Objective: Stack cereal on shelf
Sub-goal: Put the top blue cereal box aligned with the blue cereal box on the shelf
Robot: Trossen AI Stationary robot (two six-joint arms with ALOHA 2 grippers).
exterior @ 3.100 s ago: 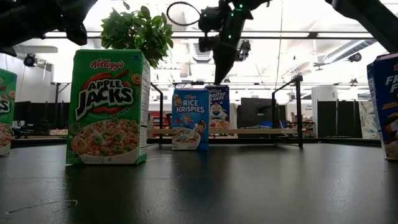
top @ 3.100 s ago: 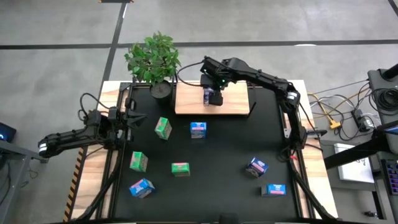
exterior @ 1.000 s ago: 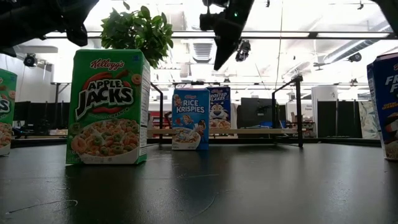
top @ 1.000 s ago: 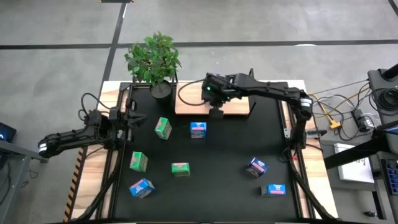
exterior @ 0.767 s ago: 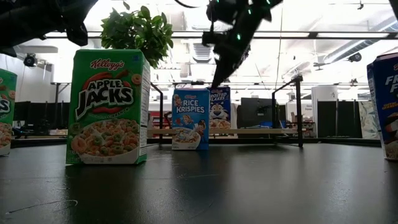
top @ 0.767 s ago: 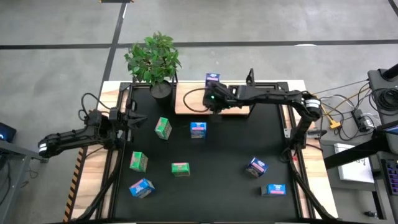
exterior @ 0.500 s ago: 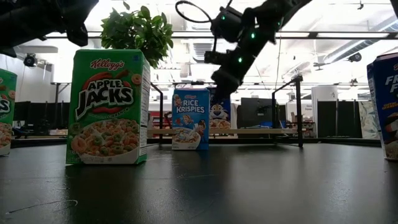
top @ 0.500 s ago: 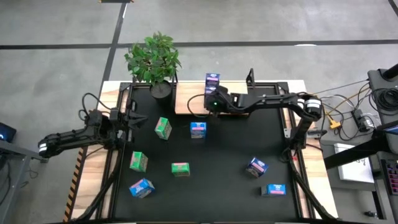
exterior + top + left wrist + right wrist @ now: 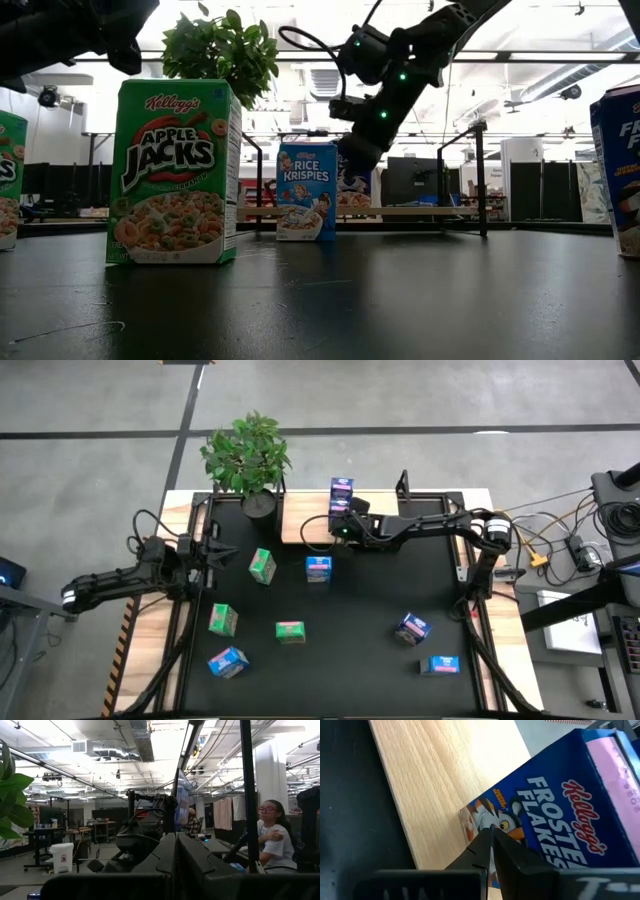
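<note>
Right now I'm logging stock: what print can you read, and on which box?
"Kellogg's APPLE JACKS": green box.
"Kellogg's RICE KRISPIES": blue box.
"Kellogg's FROSTED FLAKES": blue box on the shelf.
"FR...": cut-off blue box.
Smaller print and the high view's labels: too small.

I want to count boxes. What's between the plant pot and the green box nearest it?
Nothing. In the high view, only bare black mat lies between the plant pot and the green box.
</note>
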